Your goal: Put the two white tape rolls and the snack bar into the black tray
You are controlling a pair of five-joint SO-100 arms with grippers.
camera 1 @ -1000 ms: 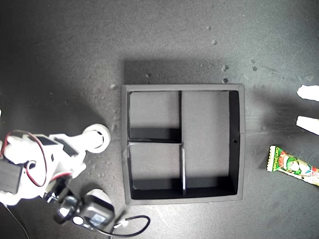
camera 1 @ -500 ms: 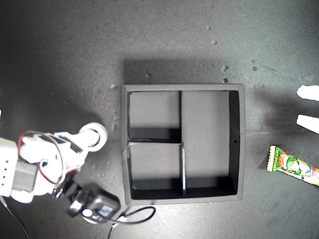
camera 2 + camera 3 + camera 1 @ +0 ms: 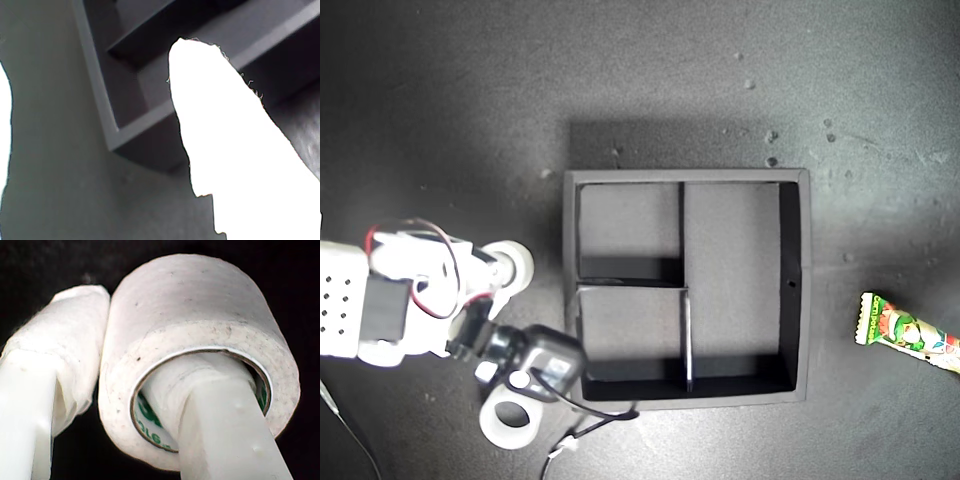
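One white tape roll (image 3: 512, 268) is held just off the black tray's (image 3: 795, 290) side at the exterior view's left. My second gripper (image 3: 498, 274) is shut on it. In the second wrist view one finger (image 3: 225, 435) passes through the roll's (image 3: 200, 305) hole and the other presses its outer wall. A second white tape roll (image 3: 508, 422) lies flat on the table by the tray's near corner at the exterior view's left, partly under the arm's black camera. The snack bar (image 3: 906, 335) lies near the exterior view's right edge. My first gripper (image 3: 95, 90) is open over the tray's corner (image 3: 112, 135).
The tray's three compartments hold nothing. A black wrist camera (image 3: 535, 360) and its cable (image 3: 595, 425) hang over the tray's near rim at the exterior view's left. The table is dark, with small white specks (image 3: 770, 135) beyond the tray.
The arm at the exterior view's left swung its camera toward the tray, uncovering the second roll. The held roll barely shifted. The white fingertips at the exterior view's right edge have left the picture.
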